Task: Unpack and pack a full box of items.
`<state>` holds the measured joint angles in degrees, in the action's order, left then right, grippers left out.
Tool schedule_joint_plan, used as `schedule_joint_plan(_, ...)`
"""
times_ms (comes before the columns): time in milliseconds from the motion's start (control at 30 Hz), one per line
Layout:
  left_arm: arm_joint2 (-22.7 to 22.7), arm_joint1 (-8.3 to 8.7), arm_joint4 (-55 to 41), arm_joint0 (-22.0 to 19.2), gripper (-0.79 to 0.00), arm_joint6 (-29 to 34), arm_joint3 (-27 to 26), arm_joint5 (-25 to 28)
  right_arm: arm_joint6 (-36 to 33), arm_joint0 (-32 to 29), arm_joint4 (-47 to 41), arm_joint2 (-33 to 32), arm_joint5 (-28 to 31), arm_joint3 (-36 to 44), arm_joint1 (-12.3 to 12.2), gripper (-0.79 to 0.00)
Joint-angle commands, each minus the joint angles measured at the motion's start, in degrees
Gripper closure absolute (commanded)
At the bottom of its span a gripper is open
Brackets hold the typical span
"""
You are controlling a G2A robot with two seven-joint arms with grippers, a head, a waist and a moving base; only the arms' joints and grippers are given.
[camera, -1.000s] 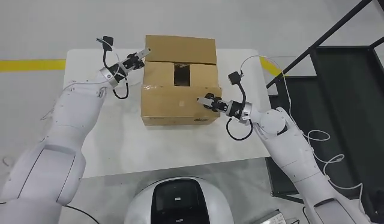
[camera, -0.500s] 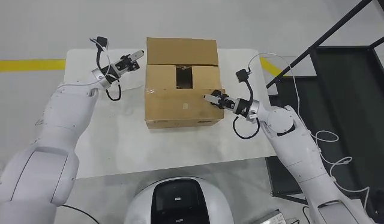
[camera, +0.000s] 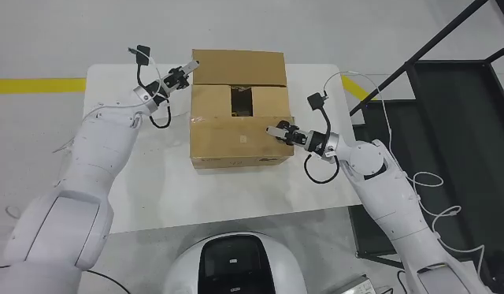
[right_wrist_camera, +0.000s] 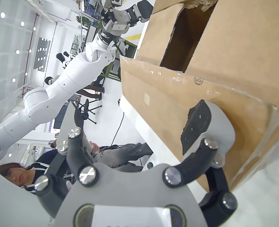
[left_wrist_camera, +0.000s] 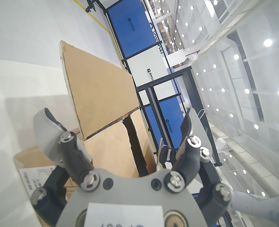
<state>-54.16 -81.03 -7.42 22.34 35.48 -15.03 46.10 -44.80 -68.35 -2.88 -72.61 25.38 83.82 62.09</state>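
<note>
Bright overhead light is flooding the scene; ceiling lamps (left_wrist_camera: 268, 42) are glaring as white spots, lines are bending in both wrist views, and the box (camera: 228, 140) is shadowing the table (camera: 157, 191) faintly.

In my top view, a white table (camera: 153, 191) occupies centre frame. A yellow floor stripe (camera: 39, 84) crosses the left edge. A black metal frame (camera: 457, 120), possibly a rack, fills the right side. Blue panels (left_wrist_camera: 123, 31) show upper-centre in my left wrist view.
</note>
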Motion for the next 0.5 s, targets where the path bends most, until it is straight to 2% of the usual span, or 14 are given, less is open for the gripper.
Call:
schedule_joint_plan(0,0.0,0.04,-0.1,0.0,-0.785,0.1,0.0,0.1,0.0,0.0,0.0,0.0,0.0,0.0,0.0,-0.785)
schedule_joint_plan(267,0.0,0.04,-0.1,0.0,-0.785,0.1,0.0,0.1,0.0,0.0,0.0,0.0,0.0,0.0,0.0,-0.785)
schedule_joint_plan(333,-0.3,-1.24,-3.5,0.2,-0.785,0.4,-2.5,1.1,-0.5,-0.7,0.1,-0.5,0.4,0.2,-0.2,-0.785)
schedule_joint_plan(467,-0.5,-1.71,-4.3,-1.0,-0.785,1.8,-0.8,4.9,-0.7,-2.0,-3.0,-1.9,1.7,1.8,-0.4,-0.785)
